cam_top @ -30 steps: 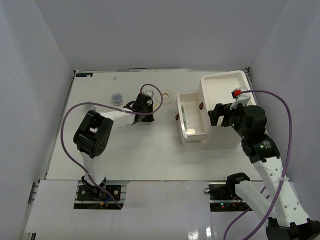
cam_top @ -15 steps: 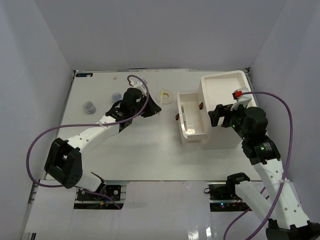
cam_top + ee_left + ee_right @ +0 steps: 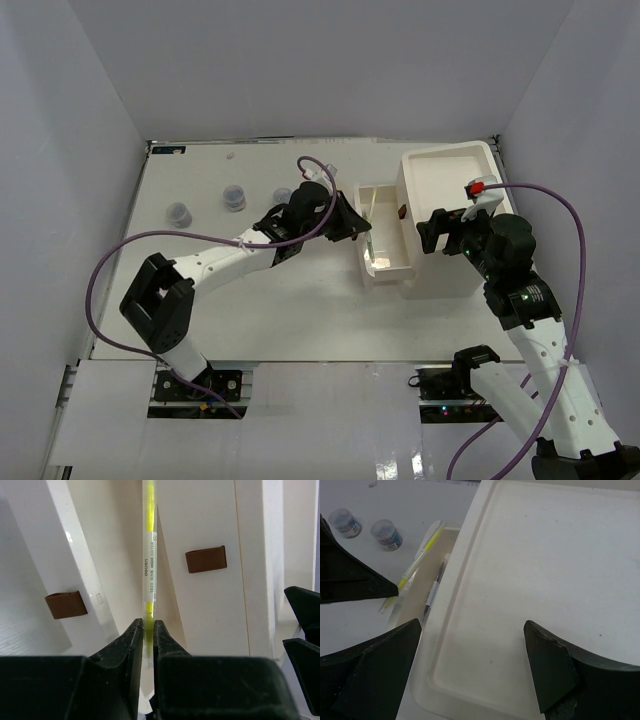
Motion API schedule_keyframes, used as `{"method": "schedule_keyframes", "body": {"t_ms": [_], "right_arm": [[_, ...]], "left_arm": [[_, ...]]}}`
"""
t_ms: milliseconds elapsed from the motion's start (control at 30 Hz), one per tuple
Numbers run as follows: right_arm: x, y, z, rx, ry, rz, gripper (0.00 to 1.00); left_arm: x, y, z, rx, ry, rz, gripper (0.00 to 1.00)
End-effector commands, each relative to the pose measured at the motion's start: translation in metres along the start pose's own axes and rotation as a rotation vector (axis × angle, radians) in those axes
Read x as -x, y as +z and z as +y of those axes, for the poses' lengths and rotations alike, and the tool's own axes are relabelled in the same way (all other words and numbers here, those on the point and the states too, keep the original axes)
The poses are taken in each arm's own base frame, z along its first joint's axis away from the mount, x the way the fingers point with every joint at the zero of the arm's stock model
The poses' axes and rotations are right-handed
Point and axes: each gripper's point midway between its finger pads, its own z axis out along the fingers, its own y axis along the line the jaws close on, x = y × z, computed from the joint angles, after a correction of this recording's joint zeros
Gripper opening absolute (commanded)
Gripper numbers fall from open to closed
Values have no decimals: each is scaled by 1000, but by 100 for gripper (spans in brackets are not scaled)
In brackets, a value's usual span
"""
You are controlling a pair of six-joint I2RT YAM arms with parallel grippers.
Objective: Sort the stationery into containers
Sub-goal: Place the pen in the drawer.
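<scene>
1. Yellow highlighter is pinched near one end by the left gripper. The jaws are closed almost fully on its slim barrel. The rest of the pen juts forward over the pulled-out drawer of the white organiser.
2. With a grip so near the end, the long barrel could probably pivot between the pads. Its free tip might then strike the drawer wall or the organiser's front.
3. If released while it lies across the rim, the pen could tip out onto the table. It would then miss the spot beside the dark pen already in the drawer.
4. The right gripper hangs spread wide and empty above the organiser's top tray, near the drawer. A careless swing by either arm could bring the two together.
5. The highlighter is slim, with a translucent yellow body and a white printed label. It looks light and smooth, so it is likely to roll once it lands.
</scene>
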Motion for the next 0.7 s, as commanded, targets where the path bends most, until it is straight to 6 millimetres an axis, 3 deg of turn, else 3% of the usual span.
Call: {"method": "schedule_keyframes", "body": {"t_ms": [0,33,167,300,533,667], "right_arm": [[-7,-4,0,-8,24,32,90],[-6,-4,1,-7,26,32,90],[-2,-3,1,-8,26,29,90],[-2,-2,4,11,27,38,90],[-4,7,7,26,35,80,90],[-1,9,3,7,31,82,90]], "left_arm": [[10,6,-31,-76,-31,-36,16],[9,8,-31,-75,-35,-35,16],[4,15,-31,-77,-47,-22,36],[6,13,-33,-81,-31,-31,49],[20,-13,-29,-8,113,-45,53],[37,-32,4,103,201,-83,53]]}}
